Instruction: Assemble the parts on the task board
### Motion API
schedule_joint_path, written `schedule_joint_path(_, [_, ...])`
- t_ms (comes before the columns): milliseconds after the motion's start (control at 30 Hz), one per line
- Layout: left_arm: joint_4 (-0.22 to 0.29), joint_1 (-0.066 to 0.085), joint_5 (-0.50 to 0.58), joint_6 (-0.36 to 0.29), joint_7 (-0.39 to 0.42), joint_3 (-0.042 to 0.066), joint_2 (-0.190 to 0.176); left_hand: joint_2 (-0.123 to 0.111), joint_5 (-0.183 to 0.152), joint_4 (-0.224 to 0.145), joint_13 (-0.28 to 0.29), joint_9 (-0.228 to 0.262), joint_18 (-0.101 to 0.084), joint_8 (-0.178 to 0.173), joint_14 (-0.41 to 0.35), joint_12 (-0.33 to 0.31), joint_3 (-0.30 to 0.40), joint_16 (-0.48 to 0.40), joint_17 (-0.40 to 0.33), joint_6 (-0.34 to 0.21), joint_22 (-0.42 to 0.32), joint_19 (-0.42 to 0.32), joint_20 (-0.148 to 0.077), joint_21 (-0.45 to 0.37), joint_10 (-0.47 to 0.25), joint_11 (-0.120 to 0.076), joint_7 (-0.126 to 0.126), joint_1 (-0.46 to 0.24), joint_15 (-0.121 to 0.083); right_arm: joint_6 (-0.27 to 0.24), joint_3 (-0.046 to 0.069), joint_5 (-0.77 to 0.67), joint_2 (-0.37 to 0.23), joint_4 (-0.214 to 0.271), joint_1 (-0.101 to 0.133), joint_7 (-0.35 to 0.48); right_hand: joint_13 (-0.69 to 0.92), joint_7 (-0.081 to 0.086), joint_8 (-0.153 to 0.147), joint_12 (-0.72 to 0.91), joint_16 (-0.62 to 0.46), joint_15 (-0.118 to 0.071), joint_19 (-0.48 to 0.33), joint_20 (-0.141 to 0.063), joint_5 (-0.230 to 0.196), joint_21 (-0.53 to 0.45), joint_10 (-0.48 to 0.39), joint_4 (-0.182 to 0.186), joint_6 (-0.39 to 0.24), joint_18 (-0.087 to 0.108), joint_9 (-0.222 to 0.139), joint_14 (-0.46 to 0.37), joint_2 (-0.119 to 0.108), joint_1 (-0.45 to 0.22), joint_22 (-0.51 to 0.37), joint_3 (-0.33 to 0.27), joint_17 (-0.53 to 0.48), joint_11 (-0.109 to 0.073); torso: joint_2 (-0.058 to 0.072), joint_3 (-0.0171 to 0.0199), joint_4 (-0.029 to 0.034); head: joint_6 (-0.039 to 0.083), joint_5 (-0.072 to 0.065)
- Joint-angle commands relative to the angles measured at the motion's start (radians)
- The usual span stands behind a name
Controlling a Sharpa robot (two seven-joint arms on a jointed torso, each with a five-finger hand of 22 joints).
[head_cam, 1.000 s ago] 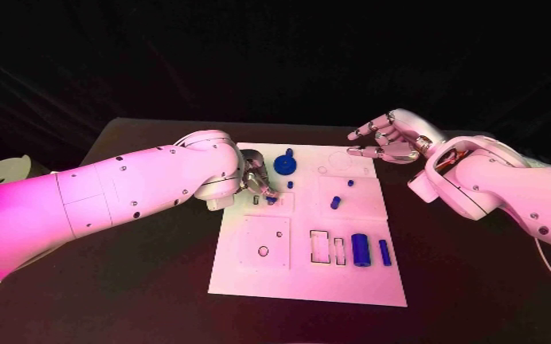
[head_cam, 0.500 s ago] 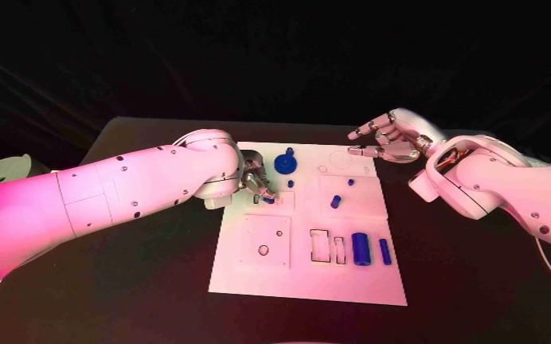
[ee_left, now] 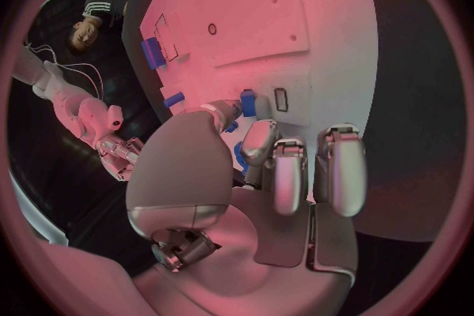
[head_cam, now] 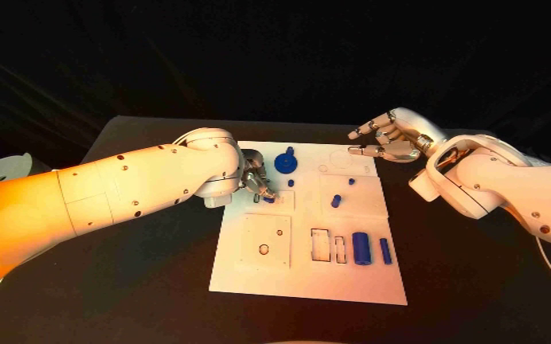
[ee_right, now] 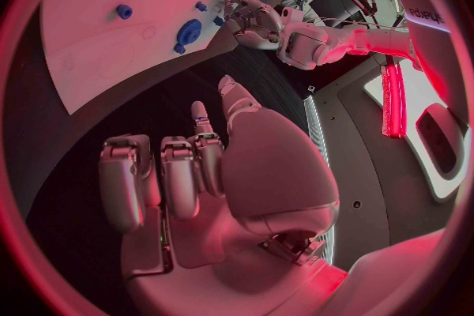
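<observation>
- The left hand (head_cam: pixel 255 182) is low over the task board's (head_cam: pixel 310 280) left half, its fingertips (ee_left: pixel 259 144) pinching a small blue part (head_cam: pixel 270 198) just beside a small rectangular outline on the board.
- In the left wrist view the small blue part (ee_left: pixel 247 105) sticks out beyond the fingertips towards a small slot (ee_left: pixel 280 99) just beside it; I judge its seat to be beside that slot, under the fingertips, though I cannot tell whether the part touches the board.
- The part's long axis looks roughly upright to the board, so the coming move turns on lowering it straight into its seat.
- The right hand (head_cam: pixel 388 140) hovers at the board's far right corner, fingers apart and holding nothing, well apart from that slot; the left hand is clearly nearer.
- Other blue parts lie loose: a gear-like piece (head_cam: pixel 286 162) near the far edge, a short peg (head_cam: pixel 335 201) mid-board, a long cylinder (head_cam: pixel 361 248) and a thin bar (head_cam: pixel 384 252) side by side lower right.
</observation>
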Motion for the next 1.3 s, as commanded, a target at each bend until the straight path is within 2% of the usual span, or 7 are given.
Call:
schedule_joint_path(33, [-0.003, -0.001, -0.01, 0.024, -0.006, -0.002, 0.003, 0.004, 0.004, -0.185, 0.003, 0.002, -0.011, 0.004, 0.105, 0.005, 0.177, 0.003, 0.263, 0.007, 0.13, 0.062, 0.001, 0.004, 0.007, 0.0, -0.006, -0.008, -0.001, 0.013, 0.0, -0.009, 0.001, 0.001, -0.001, 0.006, 0.201, -0.002, 0.004, -0.003, 0.002, 0.002, 0.048, 0.007, 0.003, -0.006, 0.049, -0.002, 0.008, 0.003, 0.001, 0.105, 0.009, -0.001, 0.159, -0.006, 0.26, 0.003, 0.0, 0.0004, -0.0003, 0.0, 0.0])
schedule_joint_path(267, [-0.012, -0.002, -0.008, 0.032, -0.006, -0.006, 0.012, 0.006, 0.001, -0.175, 0.014, 0.005, -0.011, 0.006, 0.105, 0.015, 0.13, 0.003, 0.263, 0.023, 0.134, 0.063, -0.003, 0.006, 0.016, -0.009, -0.019, -0.05, -0.006, 0.014, 0.0, -0.009, 0.0, 0.003, -0.001, 0.006, 0.201, -0.003, 0.004, -0.003, 0.001, 0.002, 0.047, 0.006, 0.005, -0.006, 0.049, 0.0, 0.008, 0.004, 0.001, 0.105, 0.01, -0.003, 0.157, -0.009, 0.259, 0.003, 0.0, 0.0011, -0.0014, -0.002, 0.0])
schedule_joint_path(667, [-0.031, -0.003, -0.005, 0.041, -0.005, -0.008, 0.025, 0.033, 0.0, -0.123, 0.031, 0.006, -0.013, 0.002, 0.105, 0.028, 0.013, 0.003, 0.263, 0.049, 0.142, 0.066, -0.01, 0.009, 0.022, -0.017, -0.029, -0.133, -0.014, 0.013, 0.0, -0.009, -0.004, 0.006, -0.001, 0.005, 0.201, -0.003, 0.004, -0.003, 0.001, 0.002, 0.047, 0.006, 0.005, -0.006, 0.049, 0.0, 0.008, 0.004, 0.001, 0.105, 0.01, -0.003, 0.157, -0.009, 0.259, 0.003, 0.0, 0.0013, -0.0009, -0.004, -0.002])
schedule_joint_path(967, [-0.036, -0.003, -0.005, 0.055, -0.006, -0.008, 0.028, 0.04, 0.001, -0.114, 0.037, 0.007, -0.014, 0.002, 0.105, 0.034, -0.008, 0.003, 0.263, 0.055, 0.148, 0.068, -0.011, 0.013, 0.025, -0.018, -0.031, -0.144, -0.015, 0.014, 0.0, -0.009, -0.006, 0.007, -0.001, 0.004, 0.2, -0.003, 0.003, -0.006, 0.001, 0.002, 0.047, 0.006, 0.005, -0.007, 0.048, 0.001, 0.008, 0.004, 0.001, 0.105, 0.01, -0.004, 0.156, -0.01, 0.258, 0.003, -0.001, 0.001, -0.0008, -0.007, -0.002])
schedule_joint_path(1300, [-0.043, -0.003, -0.005, 0.065, -0.005, -0.008, 0.029, 0.049, 0.001, -0.088, 0.047, 0.01, -0.016, 0.004, 0.105, 0.042, -0.053, 0.003, 0.263, 0.066, 0.156, 0.07, -0.012, 0.017, 0.031, -0.02, -0.033, -0.179, -0.016, 0.014, 0.0, -0.009, -0.008, 0.009, -0.001, 0.004, 0.2, -0.003, 0.003, -0.006, 0.001, 0.002, 0.047, 0.006, 0.005, -0.007, 0.048, 0.001, 0.008, 0.004, 0.001, 0.105, 0.01, -0.004, 0.156, -0.01, 0.258, 0.003, -0.001, 0.0005, -0.0008, -0.009, -0.002])
